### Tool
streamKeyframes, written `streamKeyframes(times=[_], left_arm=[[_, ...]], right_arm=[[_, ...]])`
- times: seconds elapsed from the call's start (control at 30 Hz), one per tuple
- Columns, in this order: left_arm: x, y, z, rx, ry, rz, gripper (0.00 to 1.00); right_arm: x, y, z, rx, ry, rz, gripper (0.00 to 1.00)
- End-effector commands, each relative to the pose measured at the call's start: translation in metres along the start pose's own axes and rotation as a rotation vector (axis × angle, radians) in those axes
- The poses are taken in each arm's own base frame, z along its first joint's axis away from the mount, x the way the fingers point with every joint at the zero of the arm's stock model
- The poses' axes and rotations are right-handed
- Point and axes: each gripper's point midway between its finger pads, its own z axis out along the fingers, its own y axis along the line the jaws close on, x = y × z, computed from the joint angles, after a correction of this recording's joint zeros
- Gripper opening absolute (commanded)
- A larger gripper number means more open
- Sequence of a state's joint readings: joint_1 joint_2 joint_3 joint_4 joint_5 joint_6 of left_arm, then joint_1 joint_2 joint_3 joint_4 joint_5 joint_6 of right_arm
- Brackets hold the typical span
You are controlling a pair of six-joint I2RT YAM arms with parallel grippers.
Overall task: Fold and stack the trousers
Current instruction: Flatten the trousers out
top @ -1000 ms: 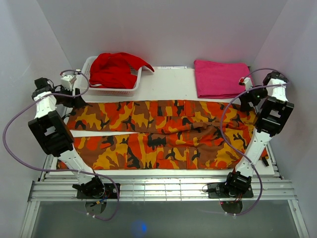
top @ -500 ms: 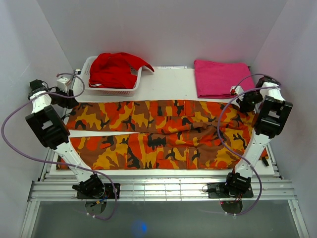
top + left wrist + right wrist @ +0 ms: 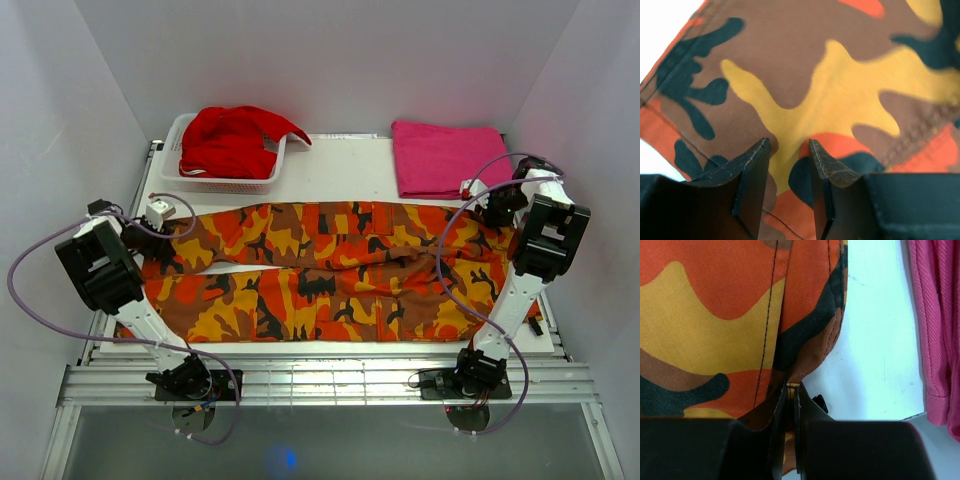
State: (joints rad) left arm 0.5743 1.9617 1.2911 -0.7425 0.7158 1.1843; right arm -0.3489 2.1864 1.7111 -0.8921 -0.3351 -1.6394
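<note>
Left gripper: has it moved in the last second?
Yes. The left gripper came from beside the white plastic basket toward the bases, onto the orange camouflage trousers.

The white table (image 3: 340, 172): camouflage trousers (image 3: 330, 270) across centre, white basket (image 3: 215, 184) at eleven o'clock, folded pink cloth (image 3: 445, 158) at one.

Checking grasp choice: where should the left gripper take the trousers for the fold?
The far leg's cuff, at its hem edge, coming down from the left end. The trousers lie flat with the legs pointing left, so only an edge offers fabric to pinch. The right gripper pinches the far waist corner, so this hold would likely match it.
</note>
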Motion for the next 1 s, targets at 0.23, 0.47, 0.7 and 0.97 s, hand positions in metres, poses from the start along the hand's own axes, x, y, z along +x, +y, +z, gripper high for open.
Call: streamKeyframes(times=[0.23,0.47,0.7,0.97], left_arm=[[0.003,-0.003,-0.046,-0.052,0.033,-0.023,0.52],[-0.087,0.059,-0.068,-0.058,-0.189,0.057,0.60],[-0.094,0.096,-0.042,-0.030,-0.181,0.145,0.63],[-0.073,0.080,0.000,0.134,-0.084,0.326,0.61]], right_arm=[[-0.004,0.005,-0.021,0.036,0.036,-0.131,0.08],[-0.011,-0.001,-0.014,0.074,0.025,-0.176,0.08],[-0.013,-0.003,-0.008,0.081,0.038,-0.206,0.08],[-0.010,0.002,-0.003,0.029,0.050,-0.204,0.08]])
